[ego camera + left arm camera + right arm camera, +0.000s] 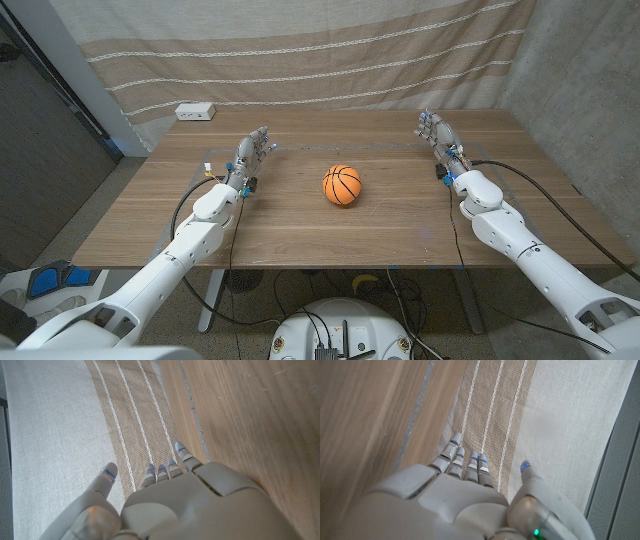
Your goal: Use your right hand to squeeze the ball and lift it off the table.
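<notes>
head view: orange ball (342, 185) at mid table (300, 230), left hand (252, 156) and right hand (439, 134) well apart either side, fingers apart, empty. wrist views: left hand (190, 505), right hand (455, 505), fingers extended toward striped curtain (495, 405).

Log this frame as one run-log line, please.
stage: pre-reach | ball: mid-table, untouched | right hand: open, apart from ball | left hand: open, idle

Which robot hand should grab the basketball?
Right hand, as the task names it. Both hands are open and apart from the basketball; the left hand looks slightly nearer.
</notes>
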Available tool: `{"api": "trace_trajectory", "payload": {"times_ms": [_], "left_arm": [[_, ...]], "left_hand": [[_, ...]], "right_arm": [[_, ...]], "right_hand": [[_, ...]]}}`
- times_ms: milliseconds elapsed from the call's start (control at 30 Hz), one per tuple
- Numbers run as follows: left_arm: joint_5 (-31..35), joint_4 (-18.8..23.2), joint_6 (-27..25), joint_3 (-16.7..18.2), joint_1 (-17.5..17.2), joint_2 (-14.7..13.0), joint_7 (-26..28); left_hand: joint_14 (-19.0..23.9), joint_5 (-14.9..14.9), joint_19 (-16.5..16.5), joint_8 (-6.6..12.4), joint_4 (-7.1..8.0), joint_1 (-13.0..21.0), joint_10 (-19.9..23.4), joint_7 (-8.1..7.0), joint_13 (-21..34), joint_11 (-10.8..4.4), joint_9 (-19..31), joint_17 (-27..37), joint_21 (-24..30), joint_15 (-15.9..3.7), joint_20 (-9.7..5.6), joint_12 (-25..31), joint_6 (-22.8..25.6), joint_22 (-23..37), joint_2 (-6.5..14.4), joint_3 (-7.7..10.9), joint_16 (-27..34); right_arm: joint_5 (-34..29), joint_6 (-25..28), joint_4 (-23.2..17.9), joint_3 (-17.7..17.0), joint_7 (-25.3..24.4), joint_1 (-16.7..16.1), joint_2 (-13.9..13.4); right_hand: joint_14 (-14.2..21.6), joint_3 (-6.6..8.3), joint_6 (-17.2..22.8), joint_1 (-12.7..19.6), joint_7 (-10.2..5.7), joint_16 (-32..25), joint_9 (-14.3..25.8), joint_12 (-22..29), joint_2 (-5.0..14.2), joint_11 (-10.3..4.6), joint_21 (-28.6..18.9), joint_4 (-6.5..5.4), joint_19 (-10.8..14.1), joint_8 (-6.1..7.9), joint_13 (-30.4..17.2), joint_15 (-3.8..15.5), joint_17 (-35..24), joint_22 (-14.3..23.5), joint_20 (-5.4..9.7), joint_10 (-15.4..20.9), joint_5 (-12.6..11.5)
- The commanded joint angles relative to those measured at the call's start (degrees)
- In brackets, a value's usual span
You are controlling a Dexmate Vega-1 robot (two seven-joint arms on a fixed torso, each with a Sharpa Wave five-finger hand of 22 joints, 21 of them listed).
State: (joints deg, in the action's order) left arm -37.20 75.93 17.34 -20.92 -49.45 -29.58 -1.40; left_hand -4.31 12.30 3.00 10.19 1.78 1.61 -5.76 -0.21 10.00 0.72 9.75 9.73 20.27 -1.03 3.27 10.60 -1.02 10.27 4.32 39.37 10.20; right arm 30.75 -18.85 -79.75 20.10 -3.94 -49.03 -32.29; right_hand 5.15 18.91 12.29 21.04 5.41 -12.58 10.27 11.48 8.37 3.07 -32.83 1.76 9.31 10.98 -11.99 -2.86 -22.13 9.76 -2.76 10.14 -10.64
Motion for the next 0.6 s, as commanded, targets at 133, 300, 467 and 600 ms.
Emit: {"api": "trace_trajectory", "payload": {"times_ms": [133, 300, 467, 600], "left_arm": [[0.1, 0.2, -0.2, -0.1, 0.0, -0.1, -0.1], [0.0, 0.2, -0.4, -0.1, 0.2, 0.0, -0.1], [0.3, 0.1, -0.3, -0.3, 0.5, -0.1, -0.3], [0.2, 0.2, -0.5, -0.3, 0.5, -0.1, -0.2]], "left_hand": [[-0.4, 0.2, 0.2, 0.17, -0.49, 0.3, -0.6, -0.34, 0.2, 0.16, 0.1, 0.1, -0.3, -0.22, 0.30, 0.4, -0.3, 0.1, 2.4, 0.08, 0.1], [-0.4, 0.2, 0.3, 0.18, -0.53, 0.3, -0.6, -0.30, 0.2, 0.15, 0.1, 0.1, -0.4, -0.22, 0.29, 0.4, -0.2, 0.1, 2.4, 0.06, 0.1], [-0.3, 0.2, 0.3, 0.17, -0.58, 0.2, -0.5, -0.30, 0.2, 0.17, 0.1, 0.1, -0.5, -0.21, 0.31, 0.4, -0.2, 0.1, 2.4, 0.05, 0.1], [-0.4, 0.2, 0.3, 0.18, -0.61, 0.2, -0.5, -0.29, 0.2, 0.15, 0.1, 0.1, -0.5, -0.22, 0.36, 0.4, -0.2, 0.1, 2.4, 0.05, 0.1]], "right_arm": [[-4.8, -1.4, -3.2, -0.7, -2.8, 0.2, -2.2], [-6.4, -2.2, -4.0, -0.9, -3.6, 0.1, -2.6], [-8.1, -2.9, -5.1, -1.1, -4.3, 0.1, -3.1], [-9.6, -3.3, -6.0, -1.2, -5.1, -0.1, -3.4]], "right_hand": [[0.3, 0.28, 0.7, 0.2, 0.20, -0.6, 0.1, 0.4, -0.20, 0.22, 0.1, 0.44, 0.5, 0.33, 0.1, 0.24, 0.0, 0.2, 0.21, 0.6, -0.3], [0.5, 0.34, 0.9, 0.2, 0.29, -0.7, 0.1, 0.4, -0.19, 0.45, 0.3, 0.76, 0.8, 0.34, 0.1, 0.02, 0.1, 0.2, -0.14, 0.9, -0.4], [0.7, 0.38, 1.1, 0.2, 0.20, -0.7, 0.1, 0.5, -0.18, 0.41, 0.4, 0.97, 1.0, 0.36, 0.1, 0.04, 0.2, 0.2, -0.18, 1.2, -0.4], [0.8, 0.42, 1.2, 0.2, 0.24, -0.8, 0.1, 0.5, -0.18, 0.43, 0.4, 1.15, 1.2, 0.37, 0.1, -0.01, 0.3, 0.2, -0.23, 1.4, -0.5]]}}
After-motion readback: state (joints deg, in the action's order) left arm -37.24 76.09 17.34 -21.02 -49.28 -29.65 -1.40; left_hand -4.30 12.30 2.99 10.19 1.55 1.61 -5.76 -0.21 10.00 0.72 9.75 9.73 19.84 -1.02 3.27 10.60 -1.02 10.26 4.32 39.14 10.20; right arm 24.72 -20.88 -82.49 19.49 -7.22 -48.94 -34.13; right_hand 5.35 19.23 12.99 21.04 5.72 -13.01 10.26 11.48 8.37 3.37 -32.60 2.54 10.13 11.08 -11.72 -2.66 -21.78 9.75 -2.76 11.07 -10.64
